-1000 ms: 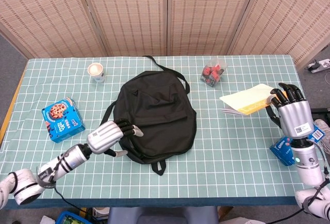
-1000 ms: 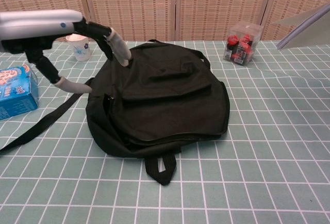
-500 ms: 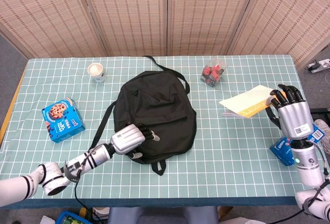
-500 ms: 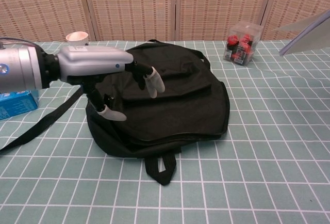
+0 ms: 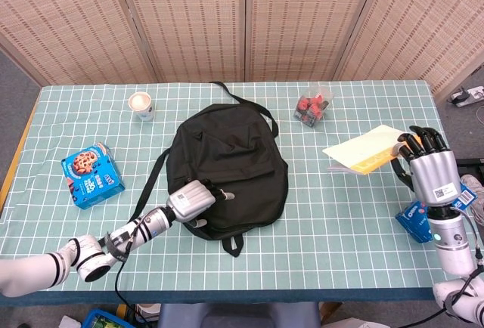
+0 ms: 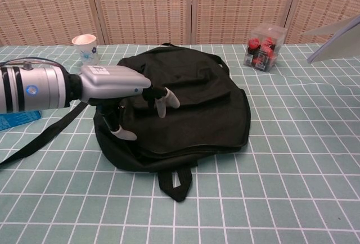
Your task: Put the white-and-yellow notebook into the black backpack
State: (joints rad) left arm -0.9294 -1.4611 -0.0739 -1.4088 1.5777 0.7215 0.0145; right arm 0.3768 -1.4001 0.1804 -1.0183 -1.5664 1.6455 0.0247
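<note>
Notebook (image 5: 363,149), white and yellow with thin flat pages, is raised off the surface at the far right, its edge pinched in the fingers (image 5: 411,143) of the right hand (image 5: 427,165); in the chest view only a pale corner of it (image 6: 333,31) shows at the upper right. Well to its left, mid-surface, the black backpack (image 5: 231,163) lies flat, a soft matte fabric bag with a rounded outline, a front pocket, a loose strap (image 5: 148,184) trailing off its left side and a small webbing loop (image 5: 232,244) at the near end; whether its main compartment is unzipped I cannot tell, and nothing can be seen inside it. The left hand (image 5: 193,197), silver-backed with dark fingers and pale tips, is moving down over the backpack's near-left part, fingers (image 6: 167,96) spread and bent down onto the fabric, grasping nothing. A clear plastic cube box (image 5: 313,105) behind the backpack holds small red and black pieces. A white paper cup (image 5: 141,106) stands upright at the far left, its contents hidden. A blue cookie box (image 5: 92,174) lies flat near the left edge, and another blue packet (image 5: 415,221) lies partly hidden behind the right wrist. The surface (image 5: 340,215) wears a pale green cloth ruled in white squares; woven reed screen panels (image 5: 197,22) close off the room behind
</note>
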